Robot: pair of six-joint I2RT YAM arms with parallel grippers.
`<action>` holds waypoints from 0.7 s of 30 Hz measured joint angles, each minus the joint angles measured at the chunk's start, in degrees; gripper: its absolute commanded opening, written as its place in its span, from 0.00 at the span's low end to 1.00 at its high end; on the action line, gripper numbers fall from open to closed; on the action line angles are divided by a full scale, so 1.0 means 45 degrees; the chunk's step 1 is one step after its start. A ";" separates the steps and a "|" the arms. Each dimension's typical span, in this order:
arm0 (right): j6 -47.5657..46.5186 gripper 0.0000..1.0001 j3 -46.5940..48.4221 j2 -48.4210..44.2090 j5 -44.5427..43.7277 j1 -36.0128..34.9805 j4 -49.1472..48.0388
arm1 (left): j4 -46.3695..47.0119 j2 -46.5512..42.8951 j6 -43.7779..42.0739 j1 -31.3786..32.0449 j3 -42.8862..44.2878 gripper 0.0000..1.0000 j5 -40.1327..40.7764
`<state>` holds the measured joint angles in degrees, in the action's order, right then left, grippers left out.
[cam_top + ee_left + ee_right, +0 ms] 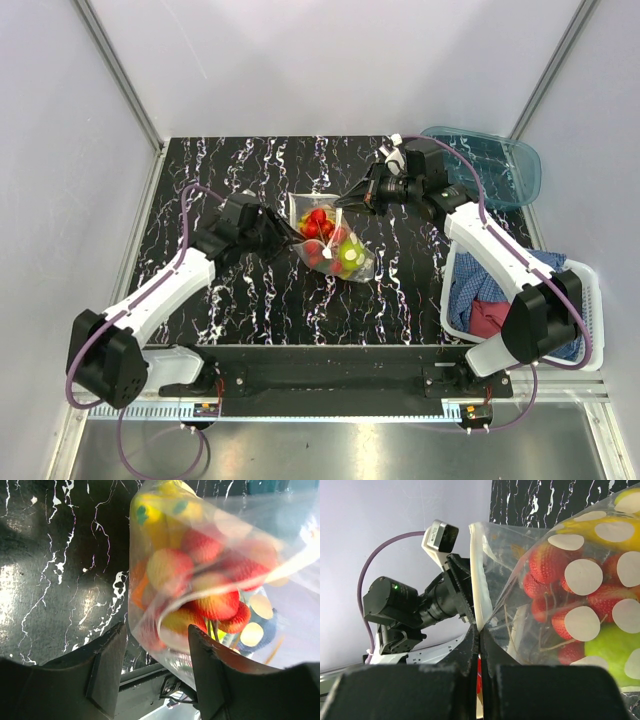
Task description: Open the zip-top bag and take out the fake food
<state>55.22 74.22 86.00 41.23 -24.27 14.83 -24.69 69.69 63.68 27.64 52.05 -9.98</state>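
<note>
The zip-top bag [332, 240] lies mid-table, clear with pale dots, and is partly lifted. Inside it is the fake food: a red berry cluster [318, 226], a green round fruit [350, 256] and something yellow [160, 525]. My right gripper [345, 203] is shut on the bag's white zip strip [479, 580] at the top edge, with the berries [545, 575] and green fruit [605, 650] beside it. My left gripper [283, 228] is at the bag's left edge. Its jaws stand half open, with a corner of the bag [170, 645] hanging between the fingers [107, 665].
A teal translucent tray [500, 165] sits at the back right. A white slatted basket [580, 290] with red and blue cloths [485, 300] stands at the right edge. Grey walls enclose the black marbled table [220, 170]. The left arm's wrist [405, 605] faces the right wrist camera.
</note>
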 measured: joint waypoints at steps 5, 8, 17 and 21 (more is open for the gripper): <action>0.0005 0.00 -0.0005 -0.0024 0.0000 0.0000 0.0000 | 0.0117 0.0889 -0.0102 0.0000 0.0321 0.50 -0.0141; 0.0000 0.00 -0.0005 -0.0087 0.0005 0.0000 0.0000 | 0.0238 0.1326 -0.0209 0.0000 0.0525 0.30 -0.0219; -0.0452 0.00 -0.0301 -0.0423 0.0102 0.0005 0.0097 | 0.0520 0.1753 -0.0942 0.0005 0.0952 0.00 -0.0695; -0.1574 0.03 -0.0325 -0.0520 0.0024 0.0053 0.1200 | 0.0335 0.1287 -0.1622 0.0155 0.1462 0.00 -0.0685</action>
<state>48.14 72.75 83.66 41.34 -24.03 20.23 -23.18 75.48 56.38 28.34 58.63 -13.06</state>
